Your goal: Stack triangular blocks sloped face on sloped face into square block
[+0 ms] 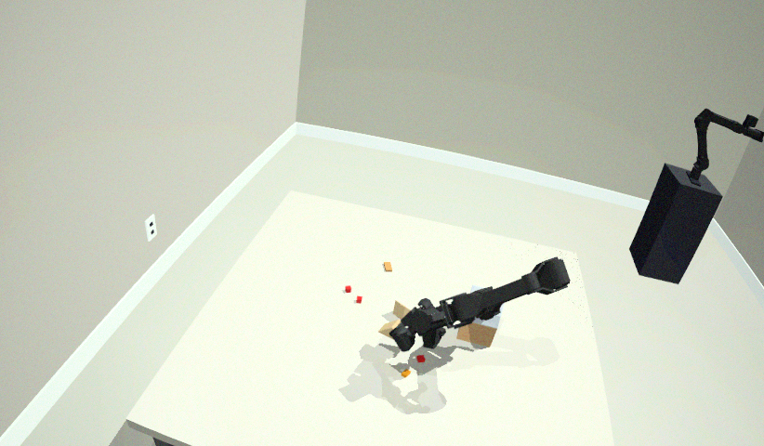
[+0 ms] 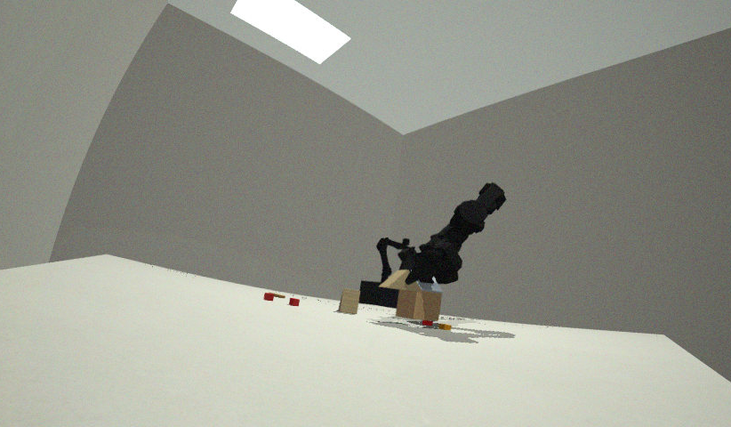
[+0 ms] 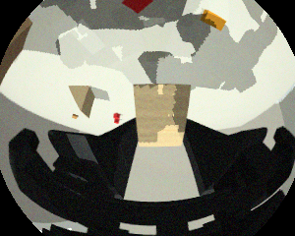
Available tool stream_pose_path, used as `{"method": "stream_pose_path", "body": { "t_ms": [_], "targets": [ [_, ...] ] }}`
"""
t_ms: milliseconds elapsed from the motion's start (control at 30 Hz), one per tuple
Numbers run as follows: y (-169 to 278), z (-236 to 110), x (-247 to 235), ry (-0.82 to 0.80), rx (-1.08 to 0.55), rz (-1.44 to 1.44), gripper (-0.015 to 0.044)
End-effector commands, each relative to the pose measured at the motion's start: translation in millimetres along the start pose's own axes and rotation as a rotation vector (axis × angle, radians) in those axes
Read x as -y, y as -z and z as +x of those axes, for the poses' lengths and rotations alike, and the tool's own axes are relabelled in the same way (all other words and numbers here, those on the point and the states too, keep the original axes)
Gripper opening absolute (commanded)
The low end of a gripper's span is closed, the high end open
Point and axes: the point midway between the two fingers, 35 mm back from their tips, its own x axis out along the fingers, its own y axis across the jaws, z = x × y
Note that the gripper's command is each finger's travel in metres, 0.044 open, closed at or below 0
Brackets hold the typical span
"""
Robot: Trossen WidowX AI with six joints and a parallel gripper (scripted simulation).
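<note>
The black gripper (image 1: 417, 338) has its fingers clamped on a tan wooden wedge (image 3: 161, 113), and in the side view that wedge (image 2: 396, 279) is up off the white table (image 1: 264, 342), tilted. The other wedge (image 2: 349, 301) sits on the table a little way off, apart from the gripper. A brown box (image 2: 418, 304) stands under the arm, and a small red cube (image 1: 420, 359) and a small orange block (image 1: 405, 373) lie near the gripper's shadow.
</note>
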Motion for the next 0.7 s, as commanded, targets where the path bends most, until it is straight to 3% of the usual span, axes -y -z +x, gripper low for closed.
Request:
{"method": "stream_pose_path", "body": {
  "t_ms": [0, 267, 667],
  "targets": [
    [11.4, -17.4, 0.5, 0.012, -0.007, -0.004, 0.0000],
    [12.6, -19.6, -1.4, 0.004, 0.000, 0.014, 0.0000],
    [10.0, -13.7, -8.0, -0.121, 0.137, 0.280, 0.0000]
  ]
}}
